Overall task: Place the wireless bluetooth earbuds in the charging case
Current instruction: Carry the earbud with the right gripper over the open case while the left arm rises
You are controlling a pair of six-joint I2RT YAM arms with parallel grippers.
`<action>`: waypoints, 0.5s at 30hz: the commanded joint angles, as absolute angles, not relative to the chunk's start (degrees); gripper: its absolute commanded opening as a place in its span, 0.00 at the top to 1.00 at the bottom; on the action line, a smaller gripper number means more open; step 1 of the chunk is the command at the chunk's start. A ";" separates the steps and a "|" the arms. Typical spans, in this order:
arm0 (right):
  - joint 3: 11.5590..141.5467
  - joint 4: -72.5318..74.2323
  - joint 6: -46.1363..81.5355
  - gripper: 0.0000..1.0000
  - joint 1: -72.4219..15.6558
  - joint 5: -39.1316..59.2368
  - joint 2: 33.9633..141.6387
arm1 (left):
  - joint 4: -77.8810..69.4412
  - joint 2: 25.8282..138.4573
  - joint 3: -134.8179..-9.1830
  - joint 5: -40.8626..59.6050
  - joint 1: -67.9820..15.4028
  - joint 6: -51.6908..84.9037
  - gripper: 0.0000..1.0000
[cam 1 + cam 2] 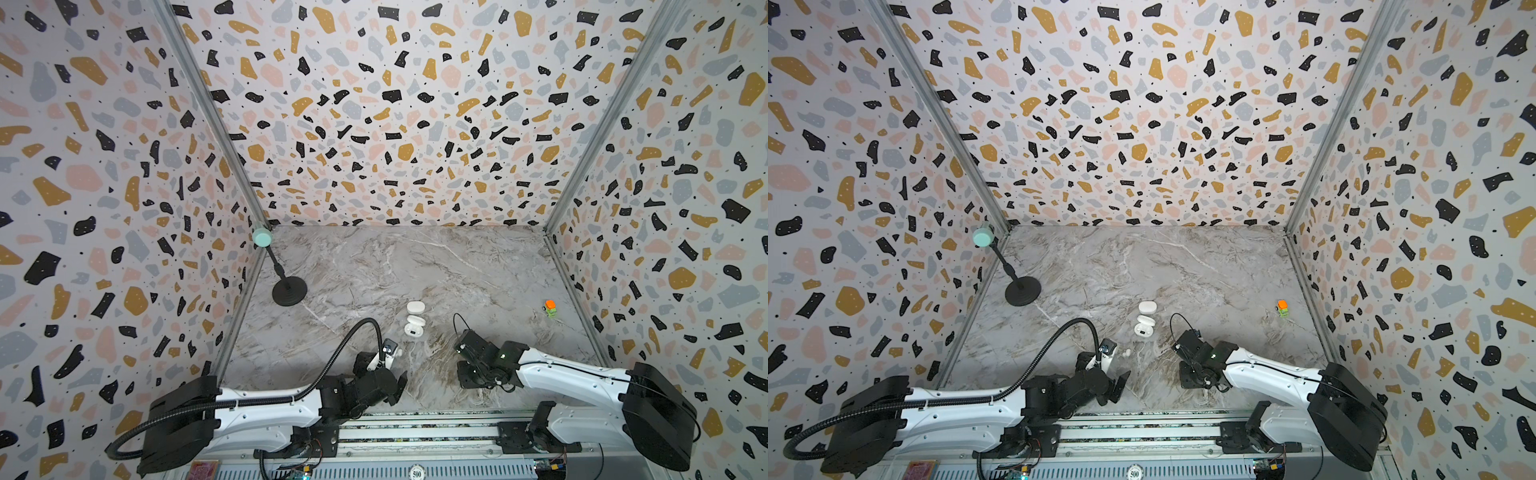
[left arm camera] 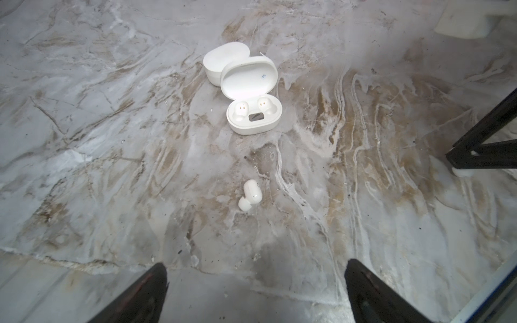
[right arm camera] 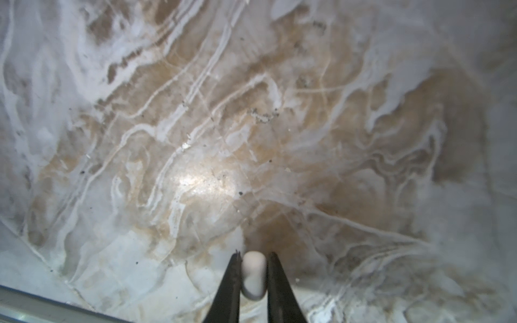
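my right gripper (image 3: 253,256) pinches one earbud (image 3: 253,276); my left gripper (image 2: 256,263) gapes empty. a second earbud (image 2: 249,194) lies loose, and the open case (image 2: 251,129) holds none.

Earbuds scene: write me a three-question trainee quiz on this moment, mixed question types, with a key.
1. True or false: the open charging case already holds two earbuds.
2. The right hand is shut on: A) a white earbud; B) a pen; C) nothing.
3. Fill in: the left hand, with a loose earbud on the table ahead of it, is ___.
Key: 1 false, both sockets are empty; 2 A; 3 open.
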State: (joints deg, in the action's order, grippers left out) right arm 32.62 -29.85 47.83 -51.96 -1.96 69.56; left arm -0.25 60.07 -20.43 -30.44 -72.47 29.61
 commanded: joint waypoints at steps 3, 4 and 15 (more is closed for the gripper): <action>37.69 -33.08 46.54 0.88 -51.78 -7.22 70.32 | -0.08 55.60 -23.52 -31.91 -72.77 30.80 0.00; 38.49 -33.38 46.36 0.88 -51.85 -7.97 70.76 | 0.29 54.56 -23.91 -32.33 -72.77 31.15 0.00; 50.85 -33.93 42.51 0.90 -52.44 -15.08 80.35 | 12.85 45.18 -35.80 -42.26 -72.43 29.27 0.00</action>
State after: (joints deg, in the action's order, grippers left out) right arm 47.57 -32.34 44.49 -52.10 -11.46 78.76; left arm 8.29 46.28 -32.03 -37.04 -72.47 30.92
